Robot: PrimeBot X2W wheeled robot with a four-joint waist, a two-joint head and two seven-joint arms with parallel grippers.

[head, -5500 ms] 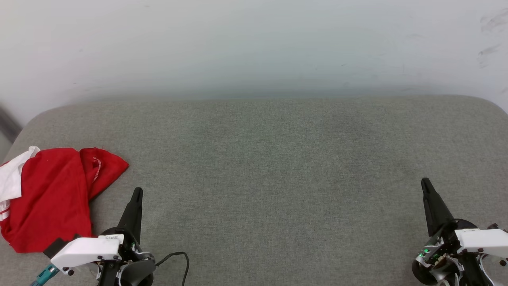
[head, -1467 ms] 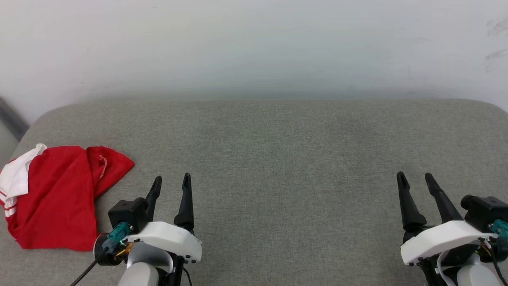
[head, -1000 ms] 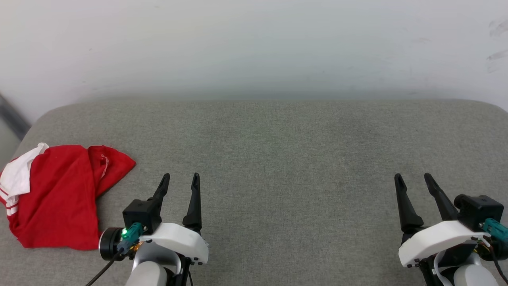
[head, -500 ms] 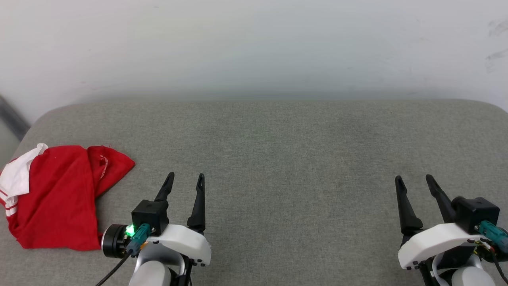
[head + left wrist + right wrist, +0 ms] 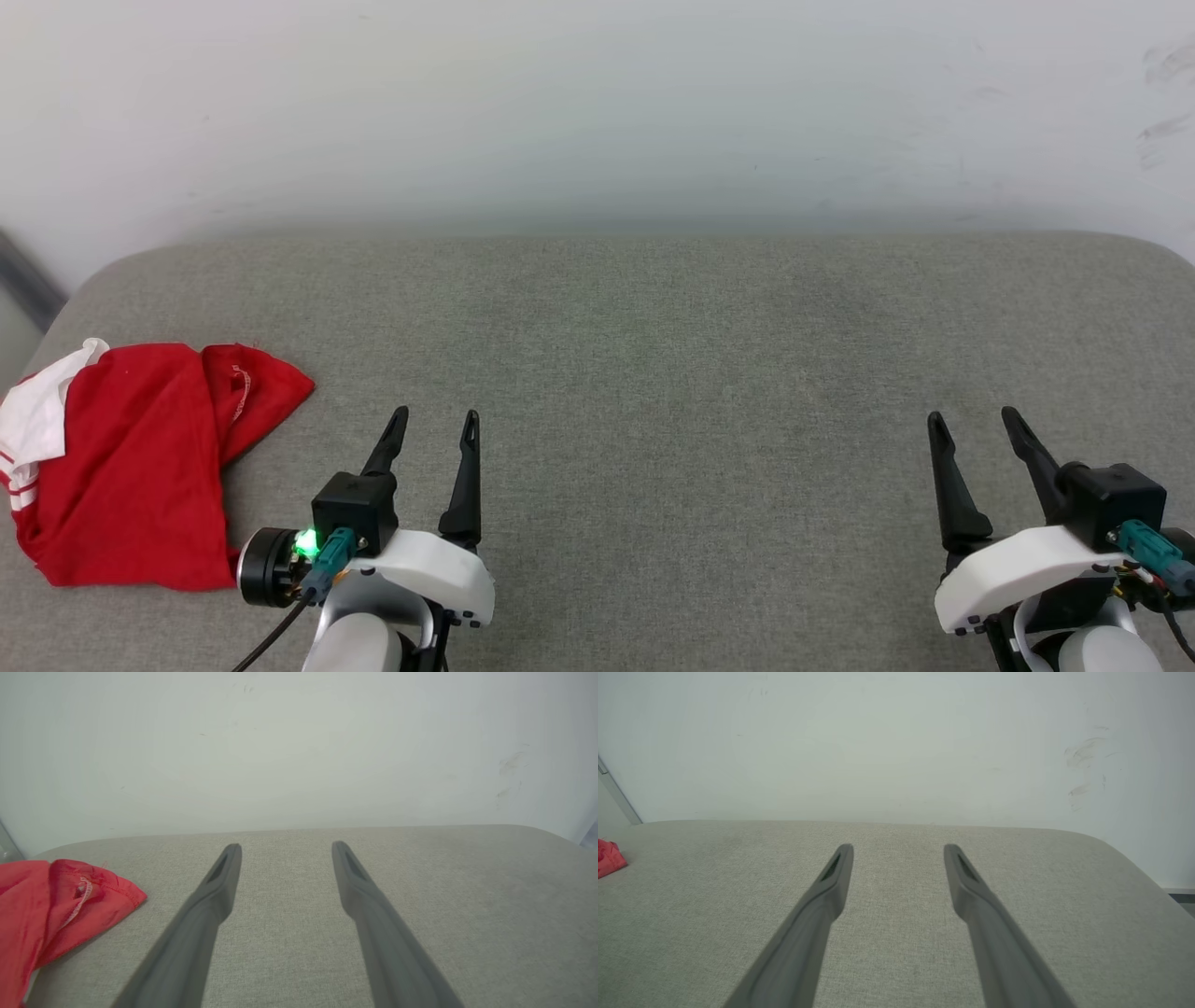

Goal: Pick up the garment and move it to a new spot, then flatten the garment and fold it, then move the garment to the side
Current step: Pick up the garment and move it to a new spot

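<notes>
Zero steps done: crumpled red thin-fabric shirt with white sleeve (image 5: 131, 467) lies at near-left corner of grey upholstered cushion (image 5: 653, 373). Left tool (image 5: 436, 413) and right tool (image 5: 971, 414) spread, empty. Pickup, flattening, folding all remain.

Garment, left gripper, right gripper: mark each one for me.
garment (image 5: 131, 467), head view, on the red body fabric.
left gripper (image 5: 436, 413), head view, midway between its fingertips.
right gripper (image 5: 971, 414), head view, midway between its fingertips.

No word, number, brand, label or sign can be read anywhere, not even on the crumpled red shirt (image 5: 131, 467), which shows only plain cloth and pale stitching.
</notes>
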